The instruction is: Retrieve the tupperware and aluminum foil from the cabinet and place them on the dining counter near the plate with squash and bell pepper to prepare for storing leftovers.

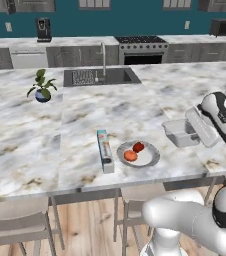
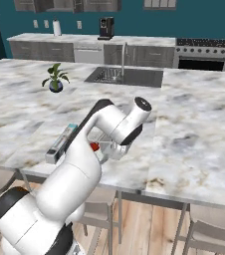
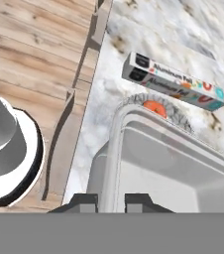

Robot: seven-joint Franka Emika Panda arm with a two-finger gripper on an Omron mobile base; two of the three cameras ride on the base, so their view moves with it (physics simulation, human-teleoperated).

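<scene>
The gripper (image 3: 107, 202) is pinched on the rim of the tupperware (image 3: 183, 168), one dark fingertip on each side of the thin wall (seen clearly in the hand view); the container is carried just above the dining counter (image 1: 25, 135), to the 3 o'clock side of the plate (image 1: 147, 159) in the left base view, near it but not touching. The plate sits close to the counter's near edge and holds two pieces of food, one orange (image 1: 130, 155) and one red (image 1: 138, 147); the aluminum foil (image 1: 104, 150) lies flat on the marble just beside the plate at its 9 o'clock, long axis running away from the near edge. Farther back on the counter, at about 10 o'clock from the plate, stands a small potted plant (image 1: 42, 86); a sink (image 1: 101, 76) is set in the top at about 12 o'clock.
</scene>
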